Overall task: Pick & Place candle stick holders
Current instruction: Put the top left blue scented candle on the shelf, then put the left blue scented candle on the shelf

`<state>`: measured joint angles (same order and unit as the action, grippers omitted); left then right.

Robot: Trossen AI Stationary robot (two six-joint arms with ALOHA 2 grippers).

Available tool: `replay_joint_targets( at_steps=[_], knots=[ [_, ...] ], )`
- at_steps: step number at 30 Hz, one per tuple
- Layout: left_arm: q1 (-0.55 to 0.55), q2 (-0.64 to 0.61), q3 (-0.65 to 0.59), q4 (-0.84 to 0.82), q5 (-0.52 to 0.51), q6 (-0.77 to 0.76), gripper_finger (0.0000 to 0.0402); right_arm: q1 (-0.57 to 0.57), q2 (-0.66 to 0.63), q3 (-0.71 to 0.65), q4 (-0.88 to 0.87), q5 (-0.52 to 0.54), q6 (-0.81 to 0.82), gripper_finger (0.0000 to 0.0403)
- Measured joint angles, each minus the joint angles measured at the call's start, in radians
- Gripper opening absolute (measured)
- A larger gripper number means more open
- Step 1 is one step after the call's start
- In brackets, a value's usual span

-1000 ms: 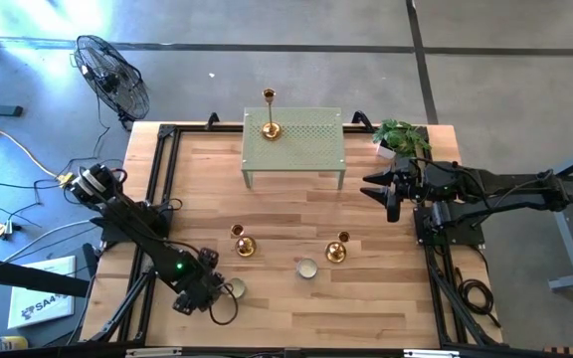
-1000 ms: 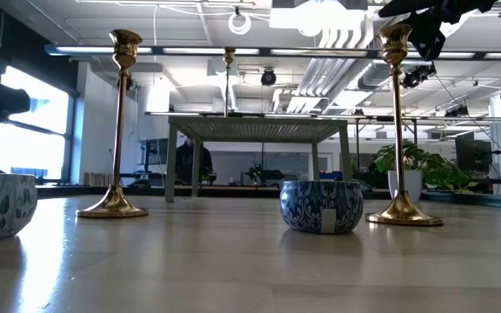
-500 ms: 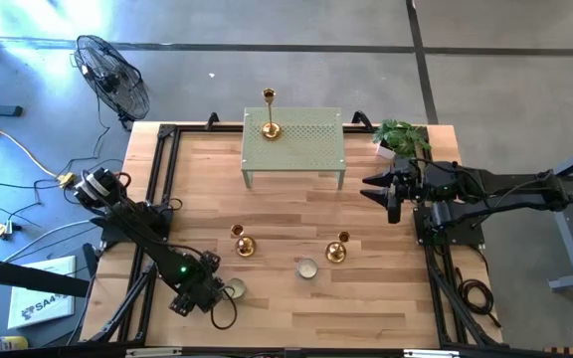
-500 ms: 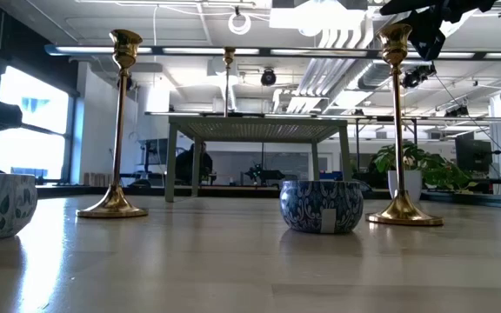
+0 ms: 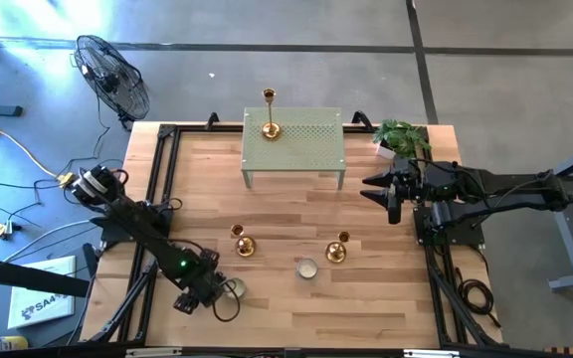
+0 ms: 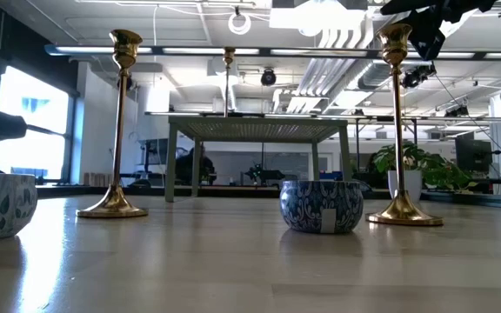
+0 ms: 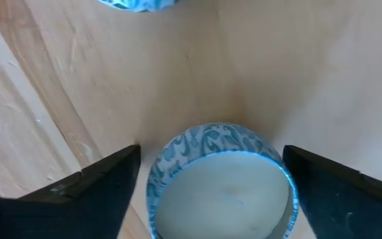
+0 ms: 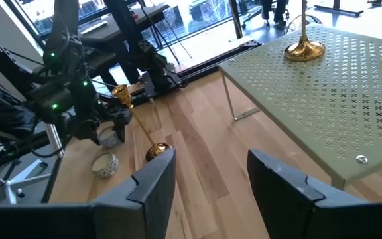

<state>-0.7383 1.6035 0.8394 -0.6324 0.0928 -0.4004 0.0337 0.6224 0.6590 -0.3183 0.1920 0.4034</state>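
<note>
At the near edge of the wooden tabletop, the left end effector hovers low with its fingers spread wide on either side of a small blue-patterned candle tin, not touching it. A second patterned tin sits a little farther in.

Just beyond stand two gold candle stick holders, one toward the left and one toward the right, both upright and well apart from each other. Each has a flared round base, a thin tall stem and a small cup on top.

They look like rigid polished metal: probably slick, top-heavy and easy to tip. A firm pinch on the stem, low down near the base, seems the safest hold.

Farther back, the right end effector waits at the right side, fingers parted and empty, near a potted plant.

At the far edge, a third holder stands on a perforated green stand.
</note>
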Motion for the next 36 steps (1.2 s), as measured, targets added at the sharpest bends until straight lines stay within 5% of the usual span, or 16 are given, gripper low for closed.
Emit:
replay_joint_targets(
  at_steps=[25, 36],
  knots=[
    [0.000, -0.005, -0.001, -0.031, -0.044, -0.042, 0.0100, 0.000, 0.000, 0.000, 0.000, -0.001, 0.000, 0.0181],
    [-0.002, -0.005, -0.001, -0.034, -0.080, -0.054, 0.0055, 0.000, 0.000, 0.000, 0.000, -0.001, 0.000, 0.0181]
  ],
)
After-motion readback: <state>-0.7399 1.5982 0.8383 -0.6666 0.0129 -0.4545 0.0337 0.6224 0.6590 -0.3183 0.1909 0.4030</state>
